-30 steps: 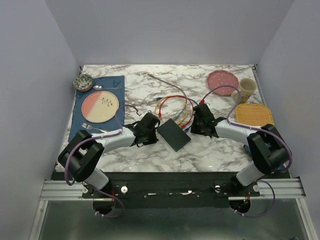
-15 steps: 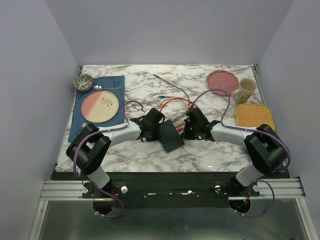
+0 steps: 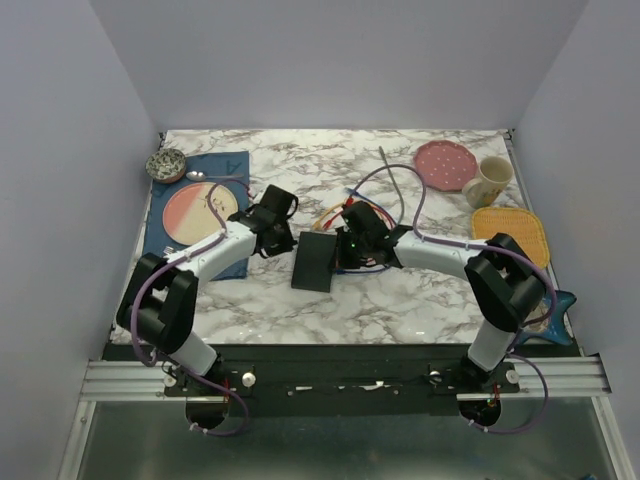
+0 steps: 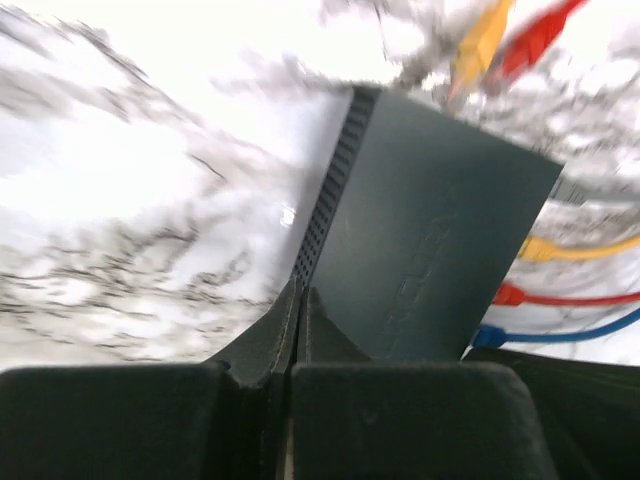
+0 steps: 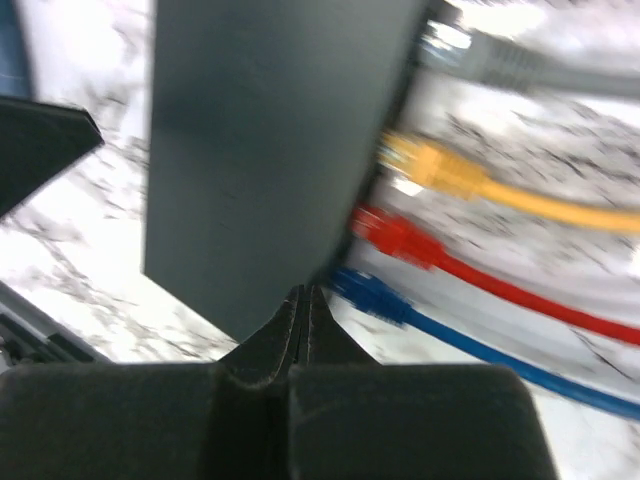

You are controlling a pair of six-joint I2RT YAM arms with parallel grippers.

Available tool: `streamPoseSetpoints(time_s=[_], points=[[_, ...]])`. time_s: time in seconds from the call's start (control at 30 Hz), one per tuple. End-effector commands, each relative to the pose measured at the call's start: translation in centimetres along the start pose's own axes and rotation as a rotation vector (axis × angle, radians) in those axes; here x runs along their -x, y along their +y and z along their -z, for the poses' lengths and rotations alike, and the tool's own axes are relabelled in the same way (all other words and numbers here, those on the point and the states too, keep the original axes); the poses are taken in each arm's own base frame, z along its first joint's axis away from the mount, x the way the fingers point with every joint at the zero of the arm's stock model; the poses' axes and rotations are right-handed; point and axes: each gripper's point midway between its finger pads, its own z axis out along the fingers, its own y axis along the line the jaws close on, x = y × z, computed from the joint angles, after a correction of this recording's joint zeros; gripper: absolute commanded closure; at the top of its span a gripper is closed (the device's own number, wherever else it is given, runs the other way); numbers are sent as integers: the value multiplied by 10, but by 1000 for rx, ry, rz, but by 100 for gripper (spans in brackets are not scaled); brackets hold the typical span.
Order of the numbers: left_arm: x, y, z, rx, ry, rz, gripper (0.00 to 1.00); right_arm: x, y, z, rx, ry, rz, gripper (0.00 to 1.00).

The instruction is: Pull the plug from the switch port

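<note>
Switch [image 3: 314, 262]: four plugs [image 5: 388, 233] along right side.
Left gripper [image 4: 300, 300]: closed, empty, at switch's left edge.
Right gripper [image 5: 303, 298]: closed, empty, near blue plug [image 5: 368, 292].
Tip: brace switch, pinch plug, pull straight.

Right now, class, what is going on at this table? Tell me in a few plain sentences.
Two robot arms are working at a flat black switch on the marble table. The left gripper is shut, its tip at one side edge of the switch; the right gripper is shut too, its tip by the edge with the sockets. Neither holds anything. The grey cable, yellow cable, red cable and blue cable look plugged in, so no plug is out yet.
</note>
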Motion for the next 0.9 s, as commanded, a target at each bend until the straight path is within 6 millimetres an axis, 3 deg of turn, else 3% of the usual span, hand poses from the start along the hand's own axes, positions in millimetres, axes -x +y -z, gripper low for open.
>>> streamPoseSetpoints(time_s=[0.0,0.13,0.2,0.27,0.3,0.37,0.47,0.6,0.87], points=[[51,5,38,-7,-152,-4,100,24,34,15,62,-46,23,99],[57,9,67,-30,-226,-8,100,65,29,52,-12,-242,83,99],[47,8,75,-74,-235,-11,99,89,30,61,-26,-285,98,99],[23,1,75,-106,-205,-40,99,93,18,52,-58,-242,76,99],[15,-2,77,-123,-199,-53,99,107,11,53,-63,-252,46,99],[-14,-8,73,-141,-149,-102,100,107,-1,38,-72,-206,12,99],[-50,-8,63,-145,-82,-158,100,120,-17,28,-101,-201,-11,99],[-81,-3,48,-140,-6,-200,100,118,-37,4,-164,-144,-14,99],[-111,1,26,-130,90,-211,100,102,-64,-18,-234,-74,-23,99]])
